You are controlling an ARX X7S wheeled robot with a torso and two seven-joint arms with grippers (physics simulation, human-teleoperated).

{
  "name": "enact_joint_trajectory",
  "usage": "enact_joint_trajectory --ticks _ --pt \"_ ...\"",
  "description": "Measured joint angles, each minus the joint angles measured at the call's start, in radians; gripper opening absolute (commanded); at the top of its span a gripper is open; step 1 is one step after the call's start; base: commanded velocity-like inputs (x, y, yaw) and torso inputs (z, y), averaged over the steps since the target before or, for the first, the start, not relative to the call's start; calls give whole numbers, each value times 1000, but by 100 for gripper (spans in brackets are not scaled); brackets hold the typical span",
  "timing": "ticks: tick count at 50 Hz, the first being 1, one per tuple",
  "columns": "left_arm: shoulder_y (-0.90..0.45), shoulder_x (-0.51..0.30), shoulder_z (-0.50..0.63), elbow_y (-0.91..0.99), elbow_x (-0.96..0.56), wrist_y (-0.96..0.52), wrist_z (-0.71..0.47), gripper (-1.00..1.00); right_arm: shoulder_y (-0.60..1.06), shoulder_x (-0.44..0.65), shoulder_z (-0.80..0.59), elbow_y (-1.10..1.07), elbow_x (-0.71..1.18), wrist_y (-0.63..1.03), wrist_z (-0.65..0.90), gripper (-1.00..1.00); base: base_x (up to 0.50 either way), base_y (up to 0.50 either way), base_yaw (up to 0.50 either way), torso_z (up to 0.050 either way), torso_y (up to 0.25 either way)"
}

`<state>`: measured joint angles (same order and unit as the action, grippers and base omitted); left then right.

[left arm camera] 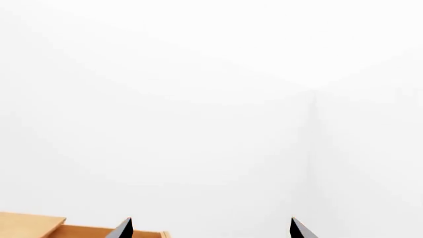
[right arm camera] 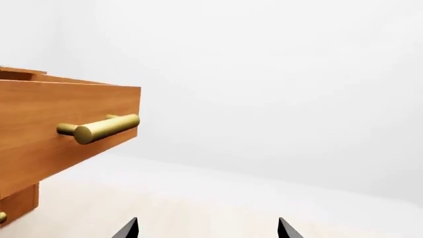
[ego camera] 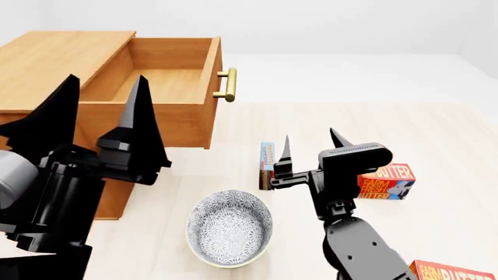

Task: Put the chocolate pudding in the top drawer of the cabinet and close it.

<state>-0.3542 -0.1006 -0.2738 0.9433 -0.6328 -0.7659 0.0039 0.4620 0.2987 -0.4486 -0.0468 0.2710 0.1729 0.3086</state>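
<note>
The chocolate pudding (ego camera: 267, 163) stands on edge on the floor, a thin box with a light blue face. My right gripper (ego camera: 309, 137) is open and empty just right of the box, its left finger close beside it. The cabinet (ego camera: 55, 58) stands at the left with the top drawer (ego camera: 167, 119) pulled out and its inside bare. The drawer's brass handle (ego camera: 227, 84) faces right. My left gripper (ego camera: 107, 93) is open and empty, raised in front of the drawer. In the right wrist view the open gripper (right arm camera: 207, 230) faces the white wall, with the drawer front (right arm camera: 39, 134) and its handle (right arm camera: 99, 128) off to the left.
A patterned bowl (ego camera: 230, 227) sits on the floor in front of the cabinet. One butter box (ego camera: 386, 181) lies right of my right gripper, another (ego camera: 451, 271) at the near right corner. The lower drawer's handle (right arm camera: 3, 217) shows in the right wrist view. The left wrist view shows my gripper (left arm camera: 210, 229), a wooden edge (left arm camera: 33, 225) and white wall.
</note>
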Motion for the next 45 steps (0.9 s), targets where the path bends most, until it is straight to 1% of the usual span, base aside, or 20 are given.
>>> enact_joint_trajectory --ticks 7,15,22,28,31,36,45 --pt "4 -12 -3 4 -16 8 -17 100 98 -39 -6 117 3 -18 -37 100 0 0 0 0 0" --pt "6 -24 8 -5 -15 23 -29 100 218 -98 -1 306 18 -67 -88 100 0 0 0 0 0" --pt "11 -35 16 -6 -16 32 -42 100 335 -160 5 532 26 -143 -140 100 0 0 0 0 0" --pt "17 -43 17 -3 -22 36 -53 100 455 -218 -10 791 44 -249 -183 100 0 0 0 0 0" --pt "18 -47 21 -7 -21 42 -57 100 515 -239 -69 914 100 -305 -192 100 0 0 0 0 0" --pt "17 -51 28 -18 -17 52 -61 100 600 -262 -228 1075 252 -380 -195 100 0 0 0 0 0" --pt "15 -59 39 -34 -12 65 -72 100 699 -284 -533 1236 542 -458 -183 100 0 0 0 0 0"
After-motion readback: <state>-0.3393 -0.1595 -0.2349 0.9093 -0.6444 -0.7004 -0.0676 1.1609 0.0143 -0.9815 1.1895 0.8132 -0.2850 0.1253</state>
